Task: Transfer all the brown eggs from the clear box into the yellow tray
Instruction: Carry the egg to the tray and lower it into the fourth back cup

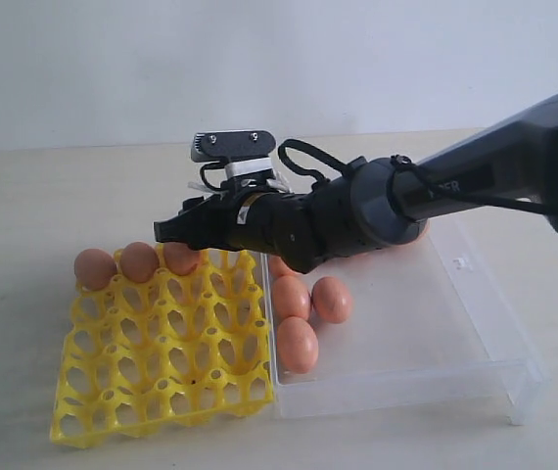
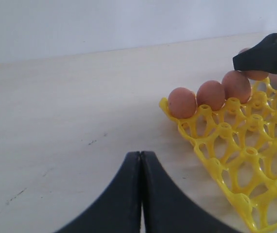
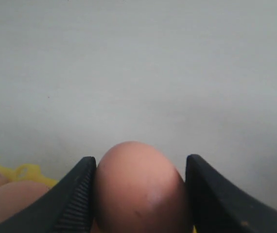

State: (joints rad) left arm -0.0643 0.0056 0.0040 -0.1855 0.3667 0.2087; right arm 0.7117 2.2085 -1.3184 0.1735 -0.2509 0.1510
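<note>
The yellow tray (image 1: 162, 392) lies at the front left, with three brown eggs (image 1: 138, 260) side by side in its back row; the same row of eggs (image 2: 210, 94) shows in the left wrist view. My right gripper (image 3: 141, 162) is shut on another brown egg (image 3: 138, 189), held between its ribbed fingers. It hangs just above the tray's back row beside the third egg (image 1: 181, 258), as the right gripper (image 1: 175, 231) shows in the exterior view. The clear box (image 1: 406, 392) holds three loose eggs (image 1: 297, 344), with more partly hidden behind the arm. My left gripper (image 2: 141, 155) is shut and empty over bare table.
The right arm (image 1: 406, 196) reaches across the clear box's back left corner. The tray sits tight against the box's left wall. A pale wall runs behind the table.
</note>
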